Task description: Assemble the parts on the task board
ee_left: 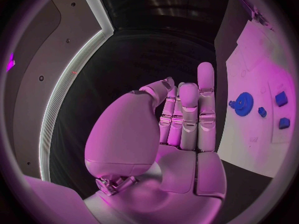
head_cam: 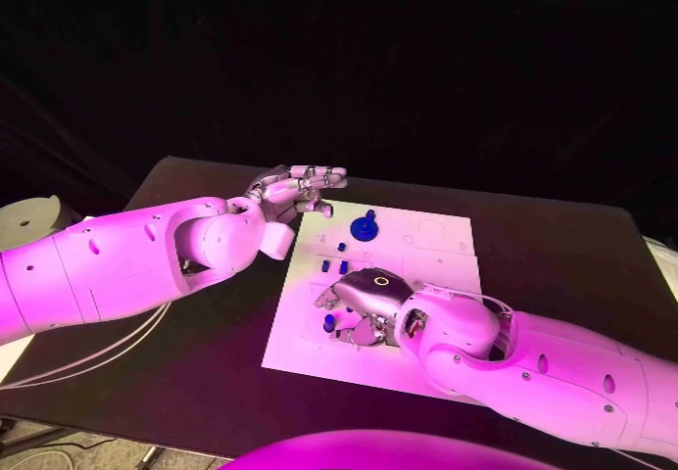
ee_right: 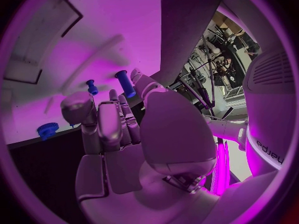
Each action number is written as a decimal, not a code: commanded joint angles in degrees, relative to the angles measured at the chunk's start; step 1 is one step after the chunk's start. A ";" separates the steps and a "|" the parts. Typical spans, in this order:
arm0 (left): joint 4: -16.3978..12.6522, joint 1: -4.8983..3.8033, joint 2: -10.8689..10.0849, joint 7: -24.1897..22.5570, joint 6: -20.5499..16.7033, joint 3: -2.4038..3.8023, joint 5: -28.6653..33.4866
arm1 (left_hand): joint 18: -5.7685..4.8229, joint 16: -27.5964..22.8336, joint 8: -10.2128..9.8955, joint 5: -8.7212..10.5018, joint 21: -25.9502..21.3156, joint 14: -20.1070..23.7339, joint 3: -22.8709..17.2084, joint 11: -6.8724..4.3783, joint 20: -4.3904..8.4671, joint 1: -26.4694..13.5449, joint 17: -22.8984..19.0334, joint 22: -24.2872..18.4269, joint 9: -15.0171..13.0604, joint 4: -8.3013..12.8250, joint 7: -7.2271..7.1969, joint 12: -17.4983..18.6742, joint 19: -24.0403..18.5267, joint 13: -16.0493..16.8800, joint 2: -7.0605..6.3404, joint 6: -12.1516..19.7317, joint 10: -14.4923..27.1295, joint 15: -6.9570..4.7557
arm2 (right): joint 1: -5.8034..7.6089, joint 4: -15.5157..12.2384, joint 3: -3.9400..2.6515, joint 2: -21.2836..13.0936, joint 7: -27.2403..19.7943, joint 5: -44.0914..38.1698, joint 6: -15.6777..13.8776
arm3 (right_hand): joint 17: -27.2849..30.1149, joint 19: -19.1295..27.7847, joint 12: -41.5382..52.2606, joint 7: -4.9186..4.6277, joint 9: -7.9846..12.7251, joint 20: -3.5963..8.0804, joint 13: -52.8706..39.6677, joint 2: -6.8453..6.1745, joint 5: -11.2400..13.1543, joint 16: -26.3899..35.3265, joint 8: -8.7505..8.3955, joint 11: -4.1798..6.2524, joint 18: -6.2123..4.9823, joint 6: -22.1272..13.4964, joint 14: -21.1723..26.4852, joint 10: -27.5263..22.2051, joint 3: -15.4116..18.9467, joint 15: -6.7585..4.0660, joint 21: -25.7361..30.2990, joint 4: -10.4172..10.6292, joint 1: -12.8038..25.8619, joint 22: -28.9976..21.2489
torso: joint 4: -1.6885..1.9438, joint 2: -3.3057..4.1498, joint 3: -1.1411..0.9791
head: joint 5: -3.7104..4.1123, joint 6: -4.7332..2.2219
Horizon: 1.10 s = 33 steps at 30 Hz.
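Right hand low over near half of task board, fingers curled beside a blue peg, not pinching it. Left hand spread, holding nothing, at board's far left corner. Blue gear and small blue parts on board. Best done slowly: keep peg upright, align over hole, press straight down.

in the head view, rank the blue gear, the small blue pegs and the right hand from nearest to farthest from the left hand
1. Blue gear: on the task board, just right of the left hand.
2. Small blue pegs: mid-board, nearer the robot.
3. Right hand: over the board's near half.
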State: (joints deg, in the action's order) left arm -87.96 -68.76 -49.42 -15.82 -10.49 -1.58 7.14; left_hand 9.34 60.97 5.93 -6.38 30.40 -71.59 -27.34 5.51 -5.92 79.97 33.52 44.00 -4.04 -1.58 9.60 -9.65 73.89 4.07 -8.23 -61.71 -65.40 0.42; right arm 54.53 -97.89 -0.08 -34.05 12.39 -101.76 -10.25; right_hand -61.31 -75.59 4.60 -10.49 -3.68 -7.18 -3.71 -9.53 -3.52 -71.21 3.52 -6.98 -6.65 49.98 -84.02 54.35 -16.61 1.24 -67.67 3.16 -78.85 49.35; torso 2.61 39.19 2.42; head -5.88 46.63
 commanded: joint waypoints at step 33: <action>-0.27 0.01 -0.69 0.12 1.31 -0.22 0.13 | 1.06 -0.29 0.51 -0.32 -0.46 0.51 0.04 0.12 -0.03 -0.41 -0.32 -0.12 0.04 0.33 0.23 -0.33 -0.46 -0.01 0.25 0.33 0.20 0.09 | -0.77 -14.51 -1.80 -29.43 17.72 20.37 -11.02 | -16.72 -7.35 61.19 5.15 -2.79 5.04 -58.34 3.61 -14.20 -12.56 6.55 6.62 2.41 11.70 -4.10 26.25 18.74 -5.05 -11.49 12.77 7.39 18.42 | -3.48 -0.39 -0.31 | 5.29 -1.93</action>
State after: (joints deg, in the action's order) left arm -88.04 -68.73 -50.16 -15.45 -10.29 -1.82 7.14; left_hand 9.34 60.97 6.30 -6.38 30.11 -71.48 -27.34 5.51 -5.92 79.97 33.25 43.94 -4.04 -1.58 9.60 -9.65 73.89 4.07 -8.23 -61.71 -65.39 0.30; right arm 53.93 -112.13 -1.92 -63.53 24.86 -80.19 -23.24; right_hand -74.95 -82.59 64.88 -5.54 -6.36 -2.02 -60.91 -6.68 -17.43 -83.62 9.97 -0.29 -5.17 61.58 -84.00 80.88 1.67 -3.32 -78.81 15.82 -71.26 67.63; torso -0.57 38.80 2.13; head -0.68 44.63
